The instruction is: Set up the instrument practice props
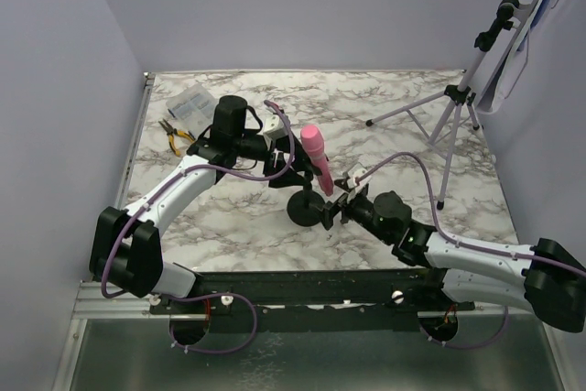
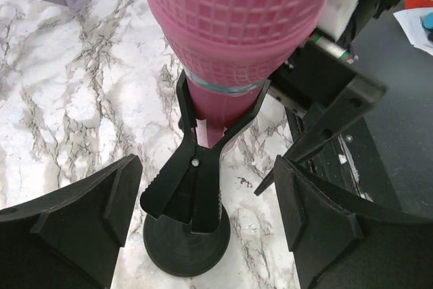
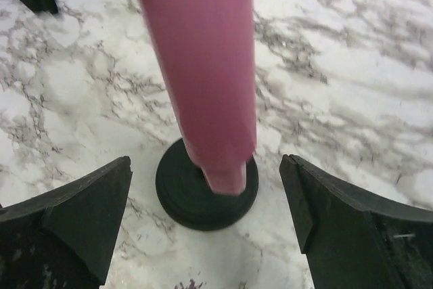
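At the middle of the marbled table (image 1: 394, 98), the left gripper (image 2: 206, 191) and right gripper (image 3: 206, 214) are angled inward and held spread around the grid-textured pink plastic microphone (image 1: 316, 157), clipped in a small black round-based stand (image 1: 303, 209).

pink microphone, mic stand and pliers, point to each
pink microphone (image 1: 317, 155), top external view, middle of its body
mic stand (image 2: 191, 197), left wrist view, black clip above the round base
pliers (image 1: 177, 137), top external view, orange handles

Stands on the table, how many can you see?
2. The small black mic stand sits near the front middle, with the pink microphone in its clip. The tripod music stand is at the far right. None looks hidden.
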